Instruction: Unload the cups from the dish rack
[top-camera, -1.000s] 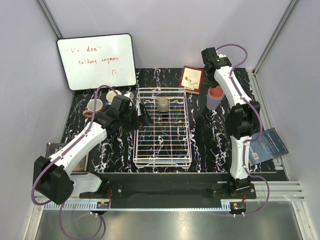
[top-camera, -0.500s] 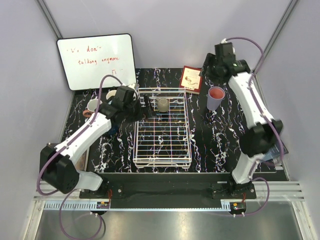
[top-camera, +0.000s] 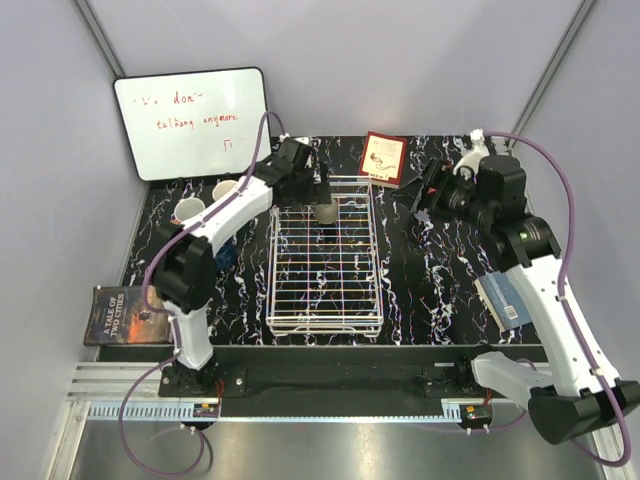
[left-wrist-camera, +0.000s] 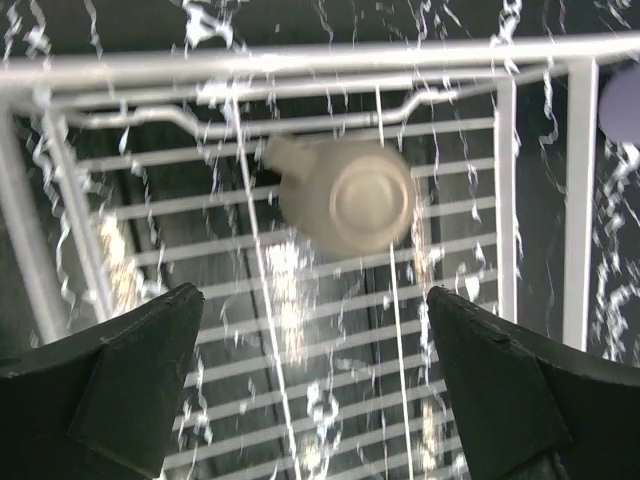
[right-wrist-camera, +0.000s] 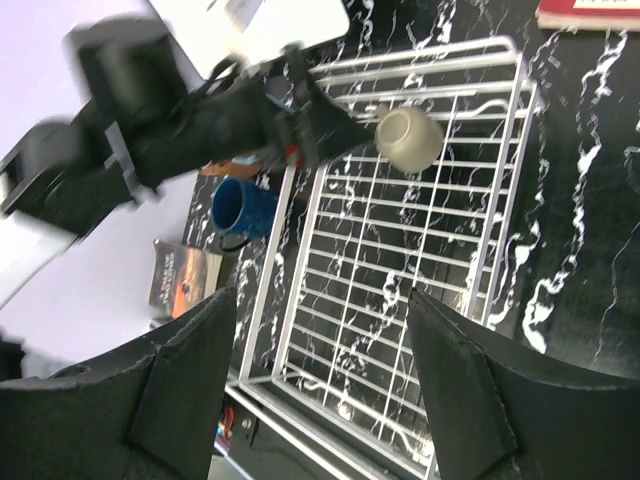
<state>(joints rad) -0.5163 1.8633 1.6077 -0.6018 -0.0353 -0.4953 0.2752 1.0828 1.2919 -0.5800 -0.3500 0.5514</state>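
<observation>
My left gripper hangs over the 12 o'clock end of the dish rack. Its jaws are spread wide and hold nothing. The grey-beige cup sits on the wires just ahead of the fingertips, in line with the gap and clear of both. It is the only cup I can see inside the rack. My right gripper is also apart and empty, raised above the worktop at the rack's 2 o'clock, with its camera facing across the grid. At the rack's 9 o'clock the dark blue mug stands on the worktop. At 10 o'clock are a salmon mug and, just beside it, a pale mug. A whiteboard leans at 11 o'clock, and a red booklet lies at 1 o'clock.
</observation>
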